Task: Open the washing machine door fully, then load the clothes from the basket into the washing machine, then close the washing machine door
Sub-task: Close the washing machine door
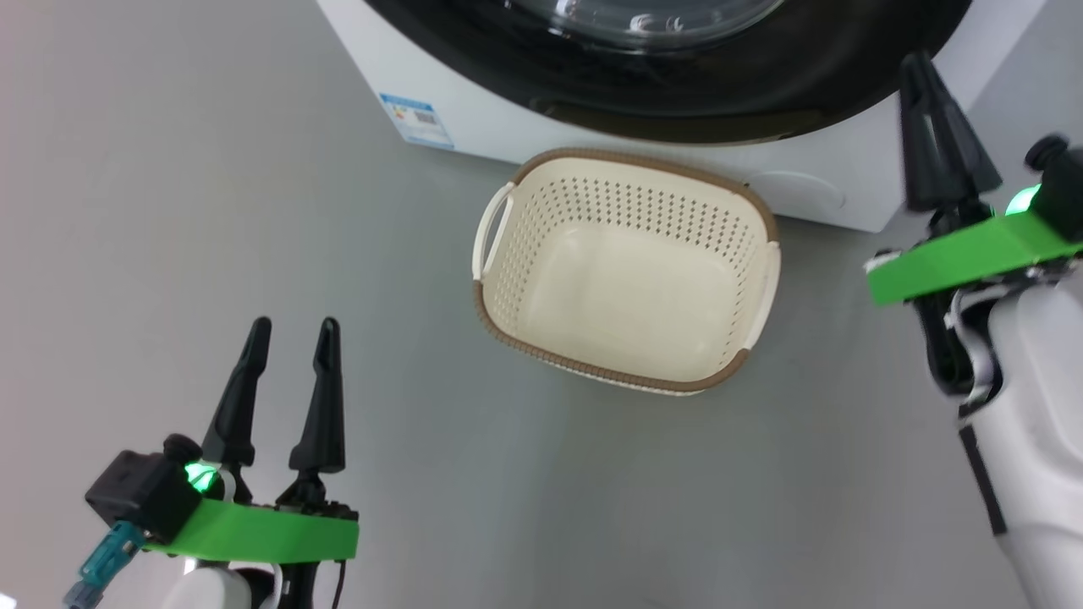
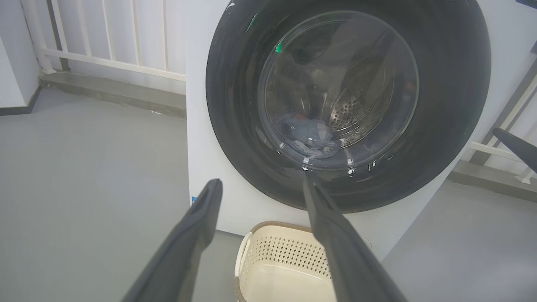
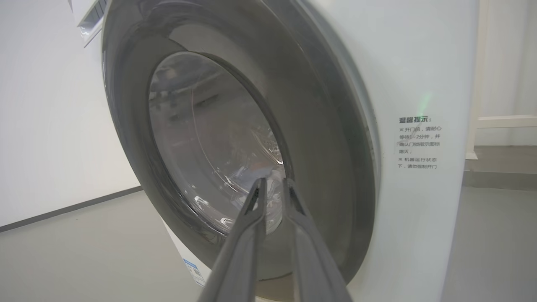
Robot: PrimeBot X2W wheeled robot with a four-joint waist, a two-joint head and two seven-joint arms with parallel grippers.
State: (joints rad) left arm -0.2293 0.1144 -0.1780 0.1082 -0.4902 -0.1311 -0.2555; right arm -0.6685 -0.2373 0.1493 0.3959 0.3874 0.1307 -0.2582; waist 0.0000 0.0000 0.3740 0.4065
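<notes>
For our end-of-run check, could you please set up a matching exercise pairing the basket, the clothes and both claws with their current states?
Column one:
1. basket
2. clothes
3. left claw
4. right claw

Column two:
A. shut, holding nothing
B. empty
C. open
D. inside the drum

Pairs: 1-B, 2-D, 3-C, 4-A.

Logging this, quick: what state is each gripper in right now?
Left gripper: open, empty.
Right gripper: shut, holding nothing.
</notes>
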